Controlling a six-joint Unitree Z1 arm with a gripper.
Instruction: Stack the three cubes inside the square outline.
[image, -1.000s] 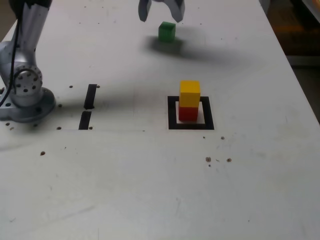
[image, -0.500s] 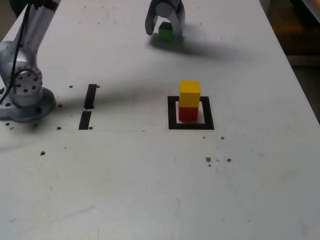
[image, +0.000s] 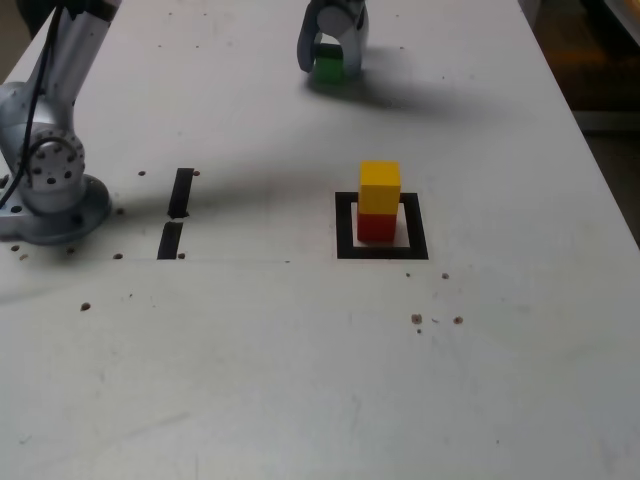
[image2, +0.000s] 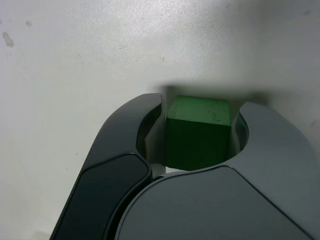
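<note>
Fingers (image: 333, 62) closing on the green cube (image2: 199, 131) at the worktop's (image: 300, 380) far side — next move toward the near side, onto the yellow cube (image: 380, 187) topping the red cube (image: 377, 226) inside the square outline (image: 346, 224).

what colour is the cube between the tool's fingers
Green; the wrist view shows it best.

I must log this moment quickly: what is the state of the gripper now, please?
Gripper: closing on the green cube, which is at table level, away from the square outline.
</note>
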